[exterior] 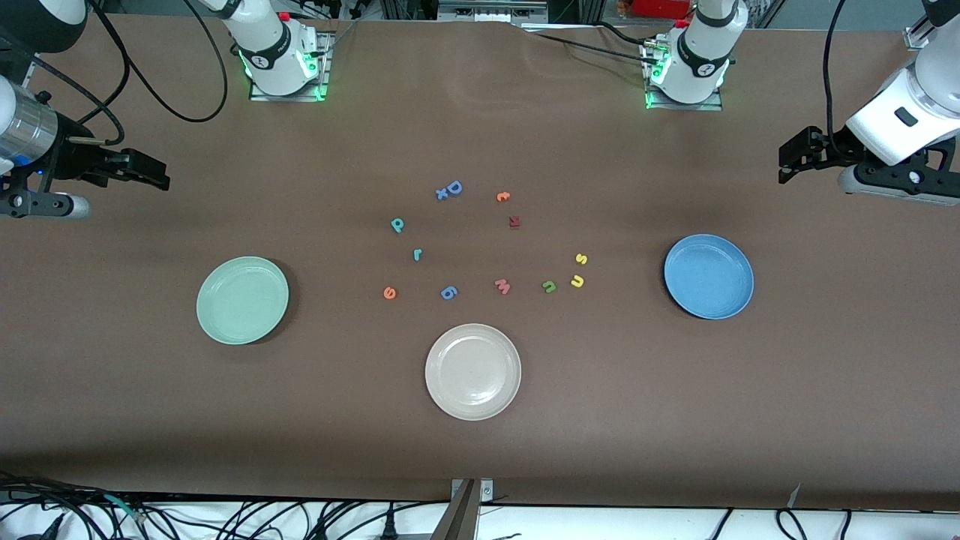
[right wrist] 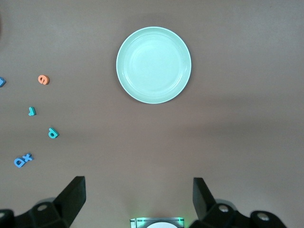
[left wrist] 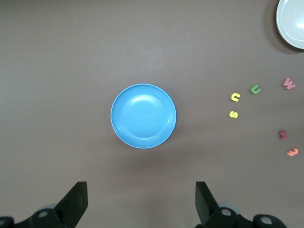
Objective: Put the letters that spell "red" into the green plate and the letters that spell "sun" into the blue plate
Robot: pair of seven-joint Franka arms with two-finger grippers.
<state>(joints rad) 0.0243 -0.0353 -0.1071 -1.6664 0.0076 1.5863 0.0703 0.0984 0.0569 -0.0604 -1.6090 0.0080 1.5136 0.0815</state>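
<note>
Both grippers w/ fingers apart, holding nothing: left gripper (left wrist: 141, 202) above table by blue plate (exterior: 708, 276), right gripper (right wrist: 138, 199) by green plate (exterior: 242, 300). Both plates bare. Teal r (exterior: 417, 255), orange e (exterior: 389, 292), teal d (exterior: 397, 224), yellow s (exterior: 581, 259), yellow u (exterior: 577, 281), green n (exterior: 549, 286) on table btwn plates.

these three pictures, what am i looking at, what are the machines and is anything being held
Two robot arms share a brown table. The wide picture looks down from a high camera facing them. The other two come from cameras on each wrist.

The left gripper is up over the table by the blue plate. The right gripper is up over it by the green plate. Both are open, holding nothing.

A beige-white plate sits nearest the high camera. Small foam letters lie scattered mid-table; all three plates are empty.
</note>
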